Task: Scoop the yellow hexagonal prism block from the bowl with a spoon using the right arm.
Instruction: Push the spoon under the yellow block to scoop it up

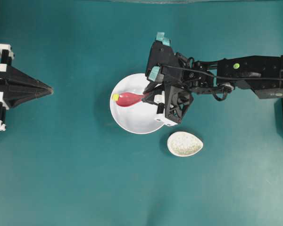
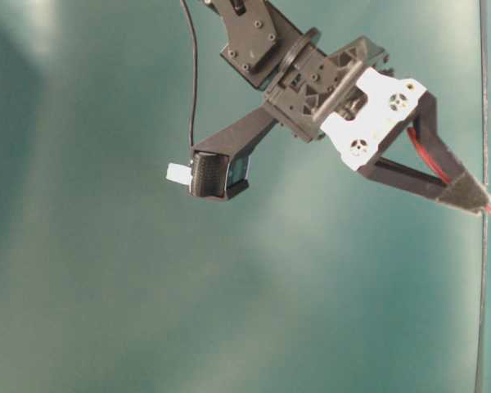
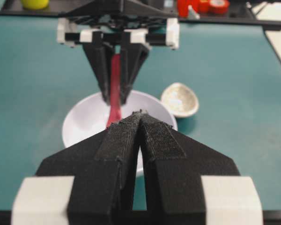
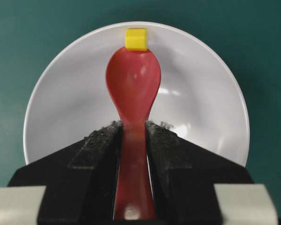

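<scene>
Right gripper (image 4: 133,140) clamps spoon (image 4: 133,86) handle; block (image 4: 136,39) at scoop's 12 o'clock tip, inside bowl (image 4: 61,93). Left gripper (image 3: 139,117) closed, empty.

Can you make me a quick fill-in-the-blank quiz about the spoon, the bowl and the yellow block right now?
1. The right gripper is shut on the handle of the ____.
2. The yellow hexagonal prism block sits at the tip of the spoon's scoop, inside the white ____.
3. The small speckled dish lies ____ the bowl, on the table.

Missing words: spoon; bowl; outside
</scene>
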